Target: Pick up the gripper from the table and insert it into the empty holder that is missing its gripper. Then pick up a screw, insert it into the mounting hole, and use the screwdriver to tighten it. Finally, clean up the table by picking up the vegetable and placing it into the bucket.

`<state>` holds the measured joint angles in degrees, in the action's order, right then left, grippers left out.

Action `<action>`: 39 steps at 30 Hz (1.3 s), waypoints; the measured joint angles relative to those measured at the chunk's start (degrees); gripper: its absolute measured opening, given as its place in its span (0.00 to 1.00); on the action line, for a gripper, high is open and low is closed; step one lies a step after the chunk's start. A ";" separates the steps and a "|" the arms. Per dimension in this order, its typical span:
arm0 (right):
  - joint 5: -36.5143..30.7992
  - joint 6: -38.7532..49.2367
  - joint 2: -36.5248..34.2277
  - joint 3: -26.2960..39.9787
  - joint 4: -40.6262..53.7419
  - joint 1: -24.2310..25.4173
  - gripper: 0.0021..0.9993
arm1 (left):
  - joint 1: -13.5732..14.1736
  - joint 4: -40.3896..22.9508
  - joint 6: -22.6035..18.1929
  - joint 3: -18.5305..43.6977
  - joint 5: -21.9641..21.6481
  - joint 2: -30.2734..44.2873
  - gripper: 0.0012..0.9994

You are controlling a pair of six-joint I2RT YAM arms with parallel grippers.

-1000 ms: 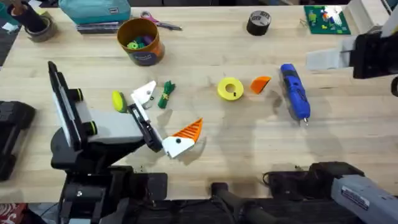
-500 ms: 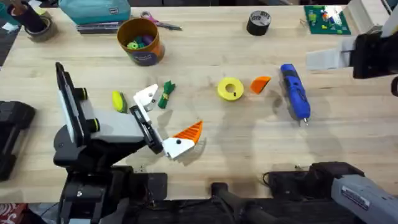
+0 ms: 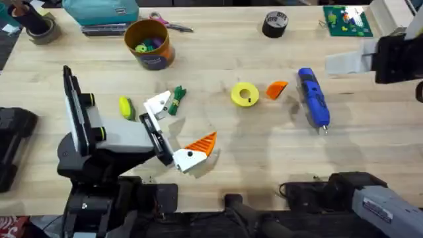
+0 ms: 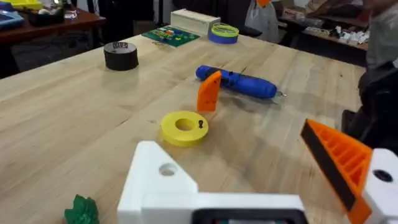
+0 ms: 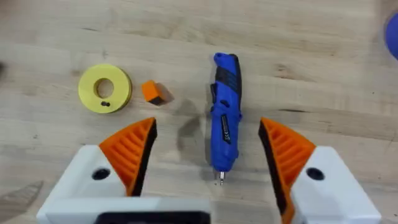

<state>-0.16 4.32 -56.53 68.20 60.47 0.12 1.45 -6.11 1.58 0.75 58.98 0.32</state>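
Note:
The orange piece (image 3: 277, 88) lies on the table (image 3: 264, 152) between a yellow ring (image 3: 245, 94) and the blue screwdriver (image 3: 313, 98). My left gripper (image 3: 173, 129) is open. One jaw is the bare white holder (image 3: 156, 102), the other carries an orange pad (image 3: 201, 142). The green vegetable (image 3: 176, 100) lies right beside the holder. The mustard bucket (image 3: 149, 43) stands at the back left. My right gripper (image 5: 208, 149) is open above the screwdriver (image 5: 224, 109). In the left wrist view the holder (image 4: 155, 180) is near, with the orange piece (image 4: 209, 91) beyond it.
A small dark screw (image 5: 106, 104) sits on the yellow ring (image 5: 104, 88). A yellow-green oval (image 3: 124, 107) lies left of the holder. A black tape roll (image 3: 275, 24), scissors (image 3: 170, 24), a teal pouch (image 3: 99, 10) and a green board (image 3: 344, 20) line the back.
The left arm has shifted slightly to the right, and its orange-padded jaw has moved a little toward the front edge. The right arm and the objects on the table have stayed put.

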 joint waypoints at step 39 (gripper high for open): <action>2.67 0.92 -3.20 2.32 7.96 -8.14 1.00 | 0.00 -0.05 0.01 0.00 0.24 0.00 0.99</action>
<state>2.50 5.23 -59.74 70.52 68.43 -8.02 1.45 -6.16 1.59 0.75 59.22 0.32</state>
